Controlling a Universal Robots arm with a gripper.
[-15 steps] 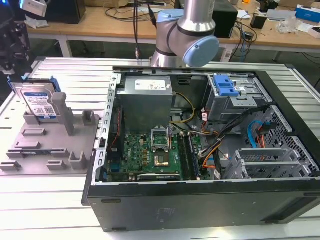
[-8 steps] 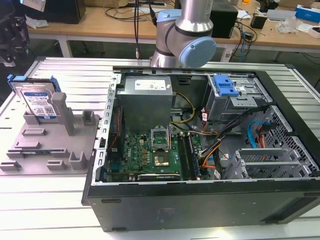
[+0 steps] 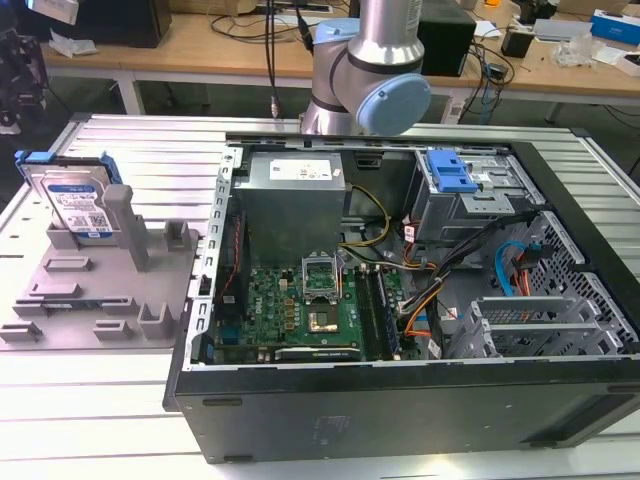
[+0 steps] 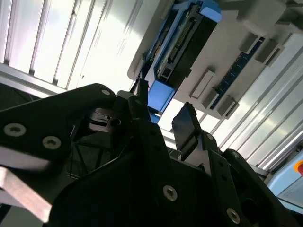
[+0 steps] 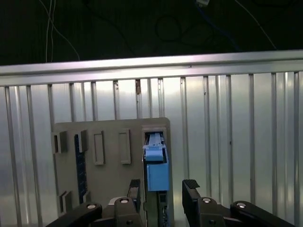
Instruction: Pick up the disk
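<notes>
One disk (image 3: 75, 205) upright in one grey fixture (image 3: 110, 300), one claw (image 5: 162, 187) released, two fingers (image 5: 191, 196) apart

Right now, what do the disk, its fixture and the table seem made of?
The disk: silvery metal body with a glossy paper label; the blue rails look like plastic. The fixture: matte grey plastic, judging by its even, dull surface. The table: ribbed aluminium, probably, given its bright sheen.

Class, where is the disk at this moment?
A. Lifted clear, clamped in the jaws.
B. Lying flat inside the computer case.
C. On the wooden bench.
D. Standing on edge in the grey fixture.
D: the disk stands on edge in a slot of the grey fixture, outside the computer case.
</notes>
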